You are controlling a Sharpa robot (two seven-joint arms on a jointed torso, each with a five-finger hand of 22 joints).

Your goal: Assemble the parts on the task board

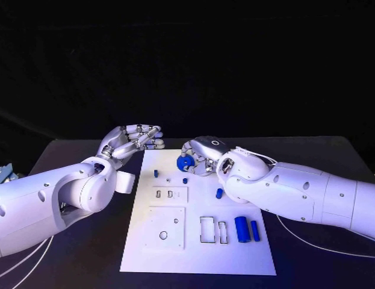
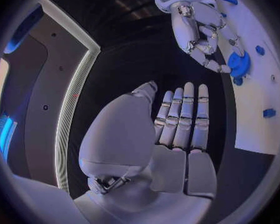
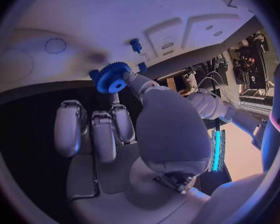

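Right hand [image 1: 203,155] pinches blue gear [image 1: 185,162] at its fingertips, over the task board's [image 1: 196,253] far edge. Left hand [image 1: 133,139] empty, fingers apart, beside the board's far-left corner.

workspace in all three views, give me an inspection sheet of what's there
surface: black table, white task board in the middle
job's things: blue gear pinched by the right hand; two blue cylinders lying on the board; small blue pegs on it
clutter: equipment and cables in the background
hands: left hand beside the board's far corner, holding nothing; right hand over the board's far end
cables: white cable on the table under the right arm
surroundings: dark backdrop
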